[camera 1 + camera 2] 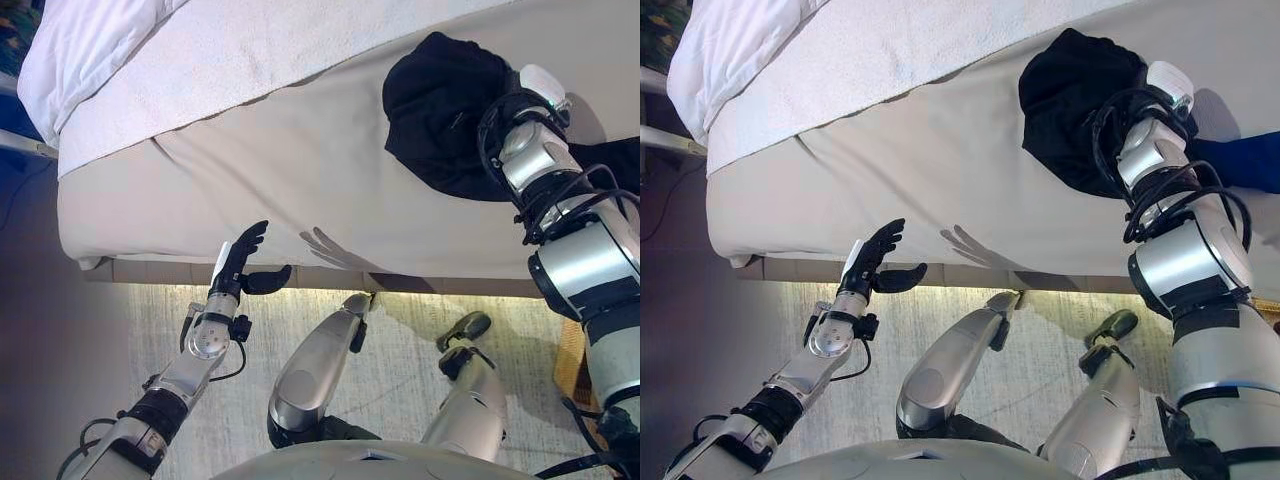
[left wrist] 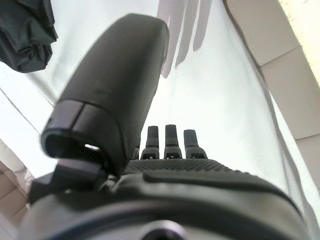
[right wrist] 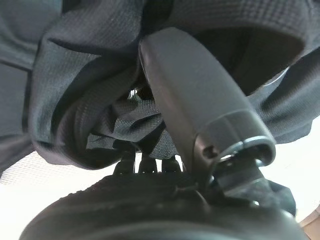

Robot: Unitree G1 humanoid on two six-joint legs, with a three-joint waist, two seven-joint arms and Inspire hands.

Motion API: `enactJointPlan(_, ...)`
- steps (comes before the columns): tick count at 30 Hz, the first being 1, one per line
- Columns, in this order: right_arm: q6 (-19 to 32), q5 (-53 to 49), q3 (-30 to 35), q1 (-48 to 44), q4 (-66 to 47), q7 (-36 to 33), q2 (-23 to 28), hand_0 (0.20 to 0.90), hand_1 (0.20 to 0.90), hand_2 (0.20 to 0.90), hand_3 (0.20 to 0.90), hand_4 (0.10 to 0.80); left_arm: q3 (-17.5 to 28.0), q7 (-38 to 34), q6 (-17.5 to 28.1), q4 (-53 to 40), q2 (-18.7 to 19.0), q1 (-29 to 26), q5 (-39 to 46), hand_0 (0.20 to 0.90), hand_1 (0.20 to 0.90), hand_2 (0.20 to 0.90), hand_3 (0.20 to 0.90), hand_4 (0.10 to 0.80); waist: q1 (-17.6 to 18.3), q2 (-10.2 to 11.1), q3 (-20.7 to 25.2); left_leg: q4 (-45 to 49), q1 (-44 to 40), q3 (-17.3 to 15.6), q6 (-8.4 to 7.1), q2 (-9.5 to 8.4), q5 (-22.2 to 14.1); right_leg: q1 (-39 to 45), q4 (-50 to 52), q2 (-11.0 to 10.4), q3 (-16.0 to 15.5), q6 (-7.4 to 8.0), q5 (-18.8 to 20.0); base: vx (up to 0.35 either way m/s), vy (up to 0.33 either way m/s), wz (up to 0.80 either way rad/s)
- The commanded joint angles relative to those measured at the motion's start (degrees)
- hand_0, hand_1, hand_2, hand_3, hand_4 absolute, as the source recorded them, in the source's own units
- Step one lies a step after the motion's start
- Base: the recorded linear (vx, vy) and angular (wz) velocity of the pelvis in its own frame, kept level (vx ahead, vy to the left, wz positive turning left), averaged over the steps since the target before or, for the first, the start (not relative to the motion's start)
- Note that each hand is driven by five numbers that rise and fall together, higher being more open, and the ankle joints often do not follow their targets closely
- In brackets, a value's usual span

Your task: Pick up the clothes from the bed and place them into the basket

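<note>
A black garment [image 1: 440, 100] lies bunched on the beige bed [image 1: 300, 170] near its right front edge. My right hand [image 3: 190, 100] is buried in it from the right. In the right wrist view the thumb and the fingers [image 3: 145, 162] are open at a bunched fold of the black cloth [image 3: 100, 75]. A blue cloth [image 1: 1240, 160] lies on the bed just right of my right arm. My left hand [image 1: 240, 262] is open and empty, held in the air in front of the bed's side, well left of the garment. Its thumb [image 2: 115, 100] stands straight in the left wrist view.
A white duvet [image 1: 90, 50] is heaped at the bed's far left corner. The edge of a tan woven thing [image 1: 568, 365] shows on the floor at the lower right. A pale rug [image 1: 400, 330] covers the floor in front of the bed.
</note>
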State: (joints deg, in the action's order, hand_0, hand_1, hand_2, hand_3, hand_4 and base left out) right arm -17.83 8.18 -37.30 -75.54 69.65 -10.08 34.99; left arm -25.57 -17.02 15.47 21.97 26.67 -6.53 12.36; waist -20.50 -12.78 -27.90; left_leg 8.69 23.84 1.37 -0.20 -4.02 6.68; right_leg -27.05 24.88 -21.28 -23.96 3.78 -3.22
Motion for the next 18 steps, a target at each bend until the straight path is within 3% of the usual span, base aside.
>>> enactJointPlan(1, 1.8, 0.4, -6.2, -9.8, -0.3, -1.0, -0.6, 0.9, 0.9, 0.9, 0.9, 0.8, 0.4, -2.9, 4.4, -8.6, 5.0, 0.5, 1.2, 0.9, 0.9, 0.9, 0.9, 0.8, -2.2, -1.9, -1.9, 9.1, 7.2, 0.8, 1.62, 0.1, -8.1, -1.4, 4.7, 1.2, 2.6, -0.97, -4.4, -0.013, -0.006, 0.08)
enactJointPlan(3, 2.4, -1.4, -5.8, -10.0, -0.1, -0.8, -0.5, 0.9, 0.9, 0.9, 0.9, 0.8, 0.1, -2.8, 3.9, -9.3, 5.5, 0.5, 1.5, 0.9, 0.9, 0.9, 0.9, 0.8, -2.3, -2.1, -1.9, 10.4, 8.5, 1.0, 1.89, -0.03, -8.5, -2.7, 6.1, 1.1, 2.9, -1.19, -4.8, -0.015, -0.021, 0.05)
enactJointPlan(5, 3.6, -2.3, -5.4, -10.1, 0.0, -1.4, -0.6, 0.728, 0.728, 0.728, 0.7, 0.6, 0.1, -2.7, 3.8, -9.4, 5.6, 0.8, 1.5, 0.9, 0.9, 0.9, 0.9, 0.8, -2.3, -2.1, -1.9, 11.0, 8.7, 1.0, 1.91, 0.0, -8.8, -2.8, 6.4, 1.2, 2.8, -1.21, -5.1, -0.017, -0.032, 0.01)
enactJointPlan(6, 4.3, -2.5, -5.1, -10.2, 0.0, -2.3, -0.6, 0.3, 0.3, 0.3, 0.2, 0.1, 0.0, -2.7, 3.8, -9.3, 5.6, 0.9, 1.4, 0.9, 0.9, 0.9, 0.9, 0.8, -2.3, -2.1, -1.9, 11.2, 8.8, 0.9, 1.93, 0.06, -8.9, -2.8, 6.5, 1.1, 2.8, -1.23, -5.0, -0.021, -0.031, -0.02)
enactJointPlan(11, 8.2, -3.9, -3.1, -9.4, -1.2, -8.1, -0.9, 0.3, 0.3, 0.3, 0.2, 0.1, 0.0, -2.0, 4.4, -9.2, 5.9, 1.5, 1.2, 0.9, 0.9, 0.9, 0.9, 0.8, -1.8, -1.6, -1.9, 10.8, 6.8, 0.4, 1.83, 0.61, -9.4, -1.0, 5.6, 1.4, 2.8, -1.02, -4.7, -0.008, -0.008, -0.01)
enactJointPlan(18, 12.2, -5.0, -2.2, -7.4, -3.3, -8.3, -1.4, 0.3, 0.3, 0.3, 0.2, 0.1, 1.0, -2.0, 4.3, -7.1, 6.3, 0.6, 1.4, 0.9, 0.9, 0.9, 0.9, 0.8, 0.7, 0.6, -1.9, 6.7, -2.2, -2.2, 0.97, 2.42, -9.6, 8.0, -2.5, 2.9, 2.8, -0.11, -2.3, 0.002, -0.006, -0.17)
